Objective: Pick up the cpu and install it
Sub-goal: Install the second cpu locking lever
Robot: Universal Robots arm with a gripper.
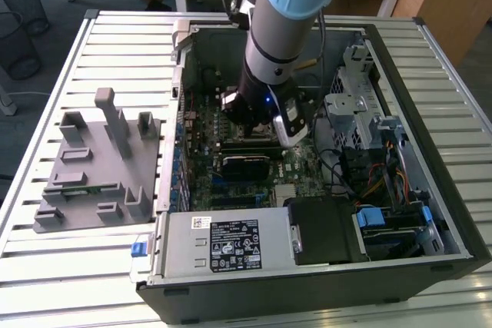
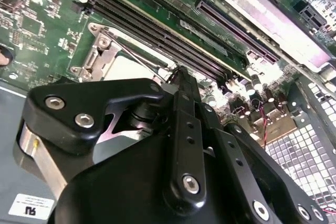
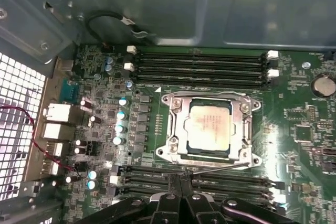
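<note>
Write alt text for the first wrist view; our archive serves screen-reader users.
A silvery cpu sits in the metal-framed socket on a green motherboard, with black memory slots on two sides. The robot's black tool hangs just beside the socket.

A lab: robot arm (image 1: pixel 288 28) over opened computer case (image 1: pixel 323 213), slatted worktable (image 1: pixel 84 259).

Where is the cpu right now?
In the first wrist view the cpu sits inside the metal socket frame on the motherboard, between two banks of black memory slots.
</note>
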